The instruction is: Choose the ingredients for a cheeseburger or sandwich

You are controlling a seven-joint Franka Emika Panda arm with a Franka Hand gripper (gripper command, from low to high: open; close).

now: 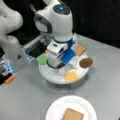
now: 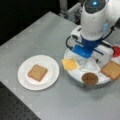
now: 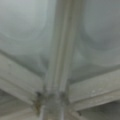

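The gripper (image 1: pixel 56 62) hangs low over the middle of the white divided tray (image 1: pixel 49 75), its fingers hidden behind the hand in both front views. Around it on the tray lie the ingredients: green lettuce (image 1: pixel 42 59), a yellow-orange cheese square (image 2: pixel 70 64), a dark brown patty (image 2: pixel 90 78), a toast square (image 2: pixel 111 70) and a red tomato disc (image 2: pixel 116 51). A single toast square (image 2: pixel 37 72) lies flat on the white paper plate (image 2: pixel 24 80); it is all that shows of the sandwich. The wrist view shows only the tray's white ribs (image 3: pixel 60 50), very close, and no fingers.
The tray and plate stand on a grey table (image 2: pixel 42 32). In a front view the arm's white base (image 1: pixel 12 47) stands at the left, with an orange-tipped object (image 1: pixel 10 79) beside it. A black perforated surface (image 2: pixel 10 107) borders the table at a front view's bottom left.
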